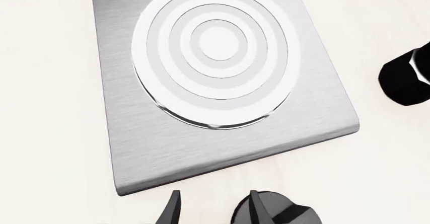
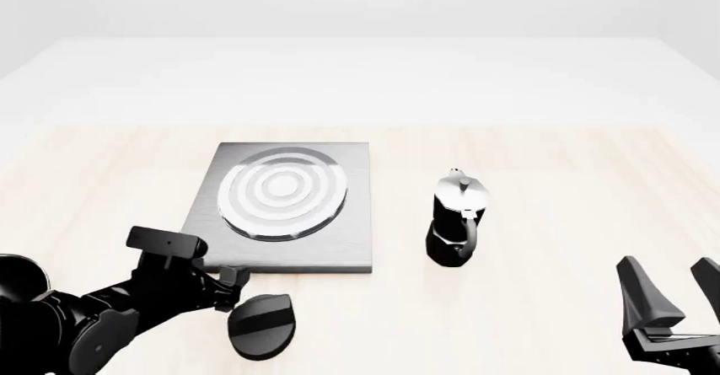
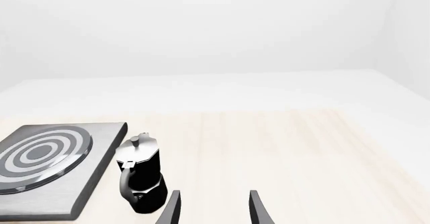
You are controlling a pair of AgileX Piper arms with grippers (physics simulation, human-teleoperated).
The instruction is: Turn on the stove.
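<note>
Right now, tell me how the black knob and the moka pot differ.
The knob is all black; the moka pot is black with a silver top. The knob lies low and flat on the table; the moka pot stands upright. The knob sits by the left gripper; the pot stands alone right of the stove.

Both arms are plain black all over, with a slightly glossy plastic-like finish and soft grey highlights along their edges.

The left arm (image 2: 79, 324) is built from rounded, drum-shaped joints linked by short thick segments, and a small flat rectangular block (image 2: 165, 242) sits on top near its wrist. Its left pincer (image 2: 232, 288) ends in short stubby fingers.

In the left wrist view these fingers (image 1: 171, 211) look like thin, dark blades that taper to a point.

The right pincer (image 2: 675, 295) has two tall, flat, wedge-shaped fingers rising from a black base with grey edge lines. In the right wrist view, the fingers (image 3: 259, 211) are narrow and dark grey. No cables, screws or markings can be made out.
</note>
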